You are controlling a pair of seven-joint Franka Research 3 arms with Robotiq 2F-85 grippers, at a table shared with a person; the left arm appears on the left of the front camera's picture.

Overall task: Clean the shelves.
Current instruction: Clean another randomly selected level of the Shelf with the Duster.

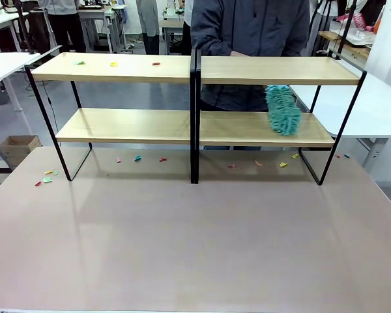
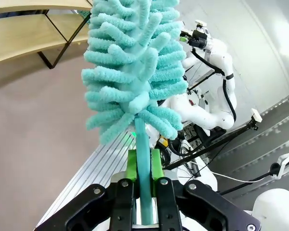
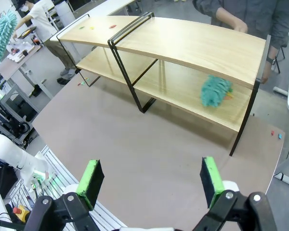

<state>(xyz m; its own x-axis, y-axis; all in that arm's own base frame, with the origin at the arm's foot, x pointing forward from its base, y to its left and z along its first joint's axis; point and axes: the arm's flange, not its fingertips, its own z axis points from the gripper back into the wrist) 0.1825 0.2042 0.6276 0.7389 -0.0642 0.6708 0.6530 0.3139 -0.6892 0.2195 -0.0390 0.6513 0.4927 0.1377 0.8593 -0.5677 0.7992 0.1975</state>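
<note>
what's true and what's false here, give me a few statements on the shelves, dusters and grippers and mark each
1. The left gripper is shut on the handle of a teal duster. True.
2. The right gripper is shut. False: its jaws stand wide apart, holding nothing.
3. Some coloured scraps lie on the top left board of the shelves. True.
4. A second duster is on the top right board. False: it is at the lower right board.
5. The table under the shelves has no scraps. False: several lie there.
</note>
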